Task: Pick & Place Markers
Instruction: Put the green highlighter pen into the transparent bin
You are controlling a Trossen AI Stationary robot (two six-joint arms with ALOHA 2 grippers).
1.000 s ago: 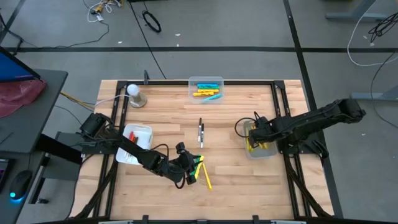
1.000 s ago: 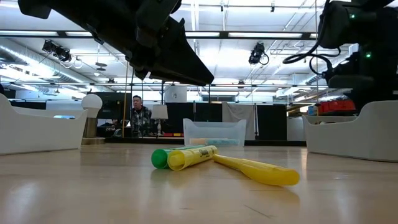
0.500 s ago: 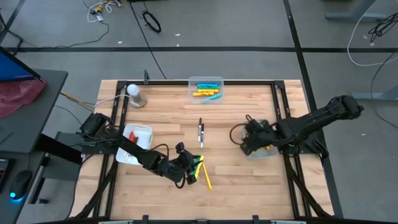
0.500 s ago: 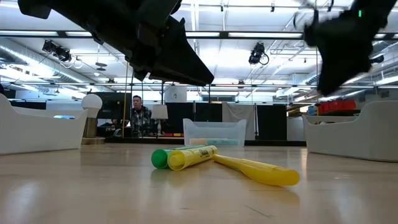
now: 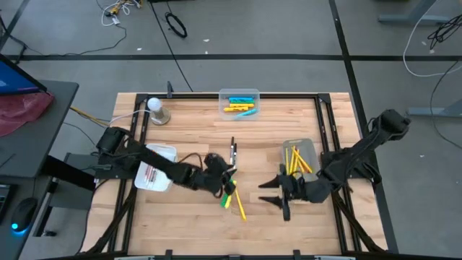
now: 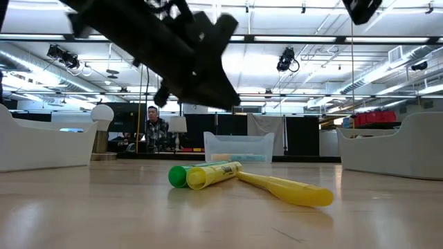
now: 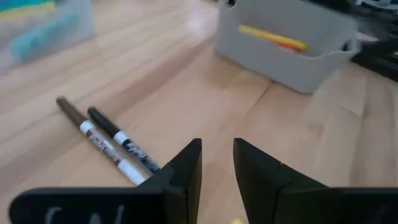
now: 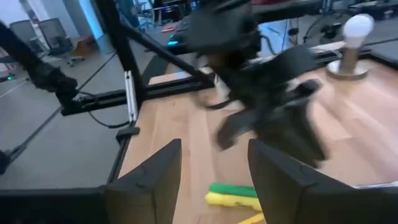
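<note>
Markers (image 5: 233,196) (yellow, green) lie flat; two thin ones (image 5: 233,153) apart.

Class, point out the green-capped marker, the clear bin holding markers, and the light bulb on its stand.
green-capped marker (image 6: 178,176), low view, on its round green end.
clear bin (image 5: 239,94), high view, on its back rim.
light bulb (image 5: 154,104), high view, on the white globe.

We are finding no text we can read: the yellow marker (image 6: 213,173) at the low view's centre and the two dark markers (image 7: 115,144) carry blurred print only.
</note>
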